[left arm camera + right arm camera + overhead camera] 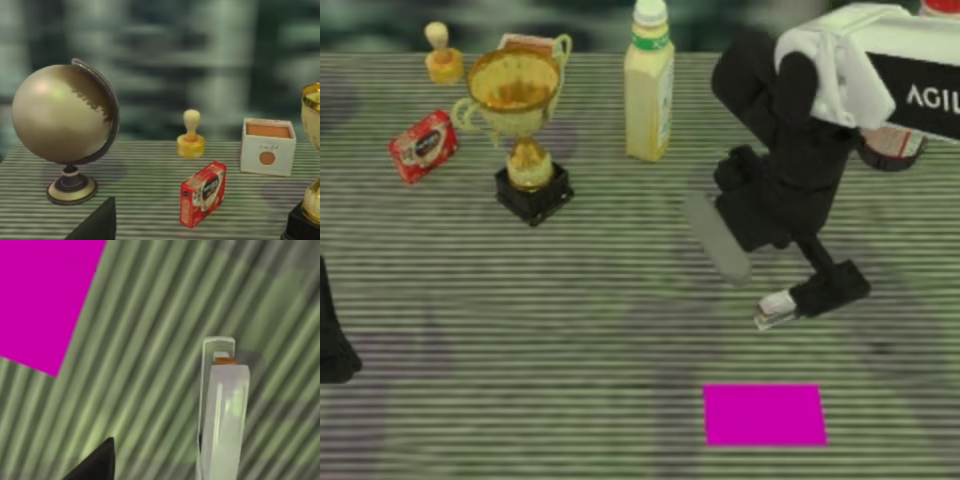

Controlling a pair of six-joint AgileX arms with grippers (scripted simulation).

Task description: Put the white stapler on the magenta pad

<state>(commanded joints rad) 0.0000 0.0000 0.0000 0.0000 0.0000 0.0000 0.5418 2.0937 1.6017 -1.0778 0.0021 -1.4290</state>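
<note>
1. Currently right gripper [807, 298] sits over the striped table [520, 350], right of centre, just above the magenta pad [765, 414]; its fingers are open above the white stapler [776, 308], whose visible end sticks out toward the table's left.
2. Right wrist view: white stapler [222, 405] shows against the table stripes, apart from the magenta pad [42, 295]; no overlap.
3. Left gripper [332, 345] parked at the table's left edge; whether its jaws are released or clenched, cannot tell.
4. Far left: trophy [518, 120], red packet [422, 146], yellow stamp [443, 55]; cream bottle [649, 85] at far centre.

Glossy plastic white stapler [223, 410]; matt magenta pad [765, 414]; shiny gold trophy [517, 110].
</note>
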